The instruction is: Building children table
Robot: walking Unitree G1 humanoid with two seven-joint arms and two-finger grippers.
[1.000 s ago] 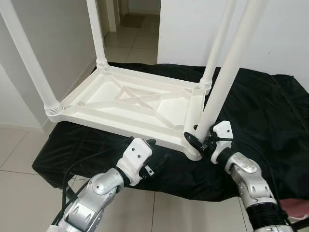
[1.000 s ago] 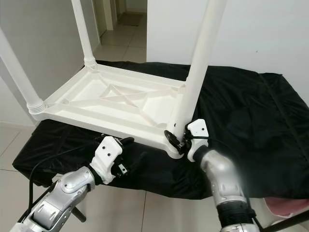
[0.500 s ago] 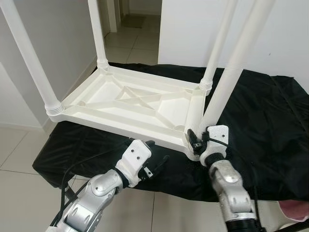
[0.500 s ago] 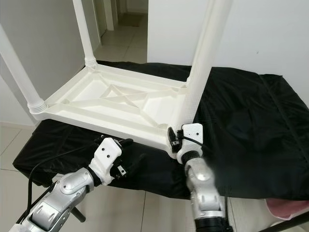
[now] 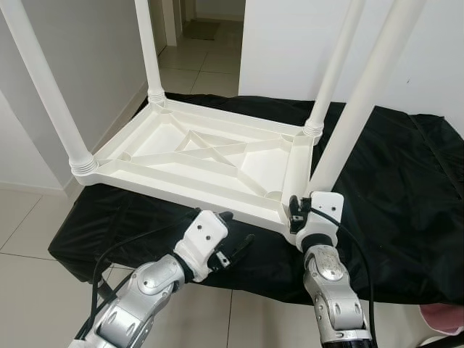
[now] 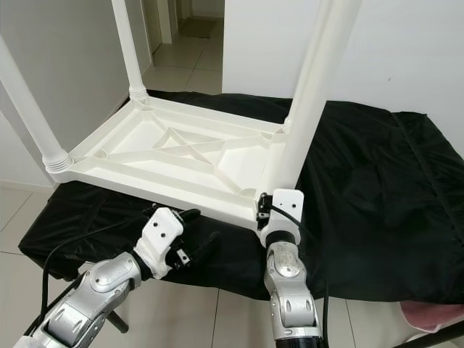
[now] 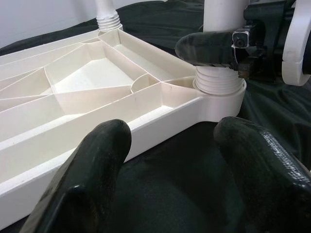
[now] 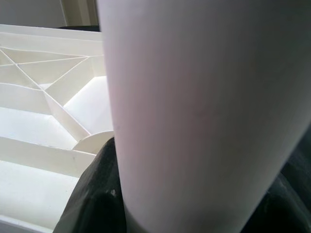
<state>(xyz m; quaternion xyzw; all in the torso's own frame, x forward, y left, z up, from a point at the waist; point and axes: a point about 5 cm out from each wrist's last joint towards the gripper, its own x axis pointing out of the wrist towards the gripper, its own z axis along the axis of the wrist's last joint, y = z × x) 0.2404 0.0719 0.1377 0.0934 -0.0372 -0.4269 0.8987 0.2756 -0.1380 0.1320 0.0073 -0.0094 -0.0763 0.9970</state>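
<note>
A white plastic children's table (image 5: 210, 156) lies upside down on a surface draped in black cloth (image 5: 391, 188), its legs pointing up. My right gripper (image 5: 303, 206) is shut on the near right leg (image 5: 355, 109), just above its threaded collar (image 7: 216, 80) at the table's corner. In the right wrist view that leg (image 8: 204, 107) is very close, with a black finger (image 8: 92, 194) pressed to its side. My left gripper (image 5: 235, 230) hangs open just before the table's near edge, over the cloth, holding nothing; its fingers (image 7: 92, 170) are clear of the corner socket.
The other legs stand at the near left (image 5: 47, 87), far left (image 5: 148, 43) and far right (image 5: 337, 65). Tiled floor (image 5: 22, 225) lies left and in front of the cloth. A hallway opening (image 5: 196, 29) is behind; a pink object (image 5: 442, 319) lies at the lower right.
My right forearm has swung leftwards to stand straight below the leg, and the wrist has turned around the leg while still gripping it. The left arm has barely moved.
</note>
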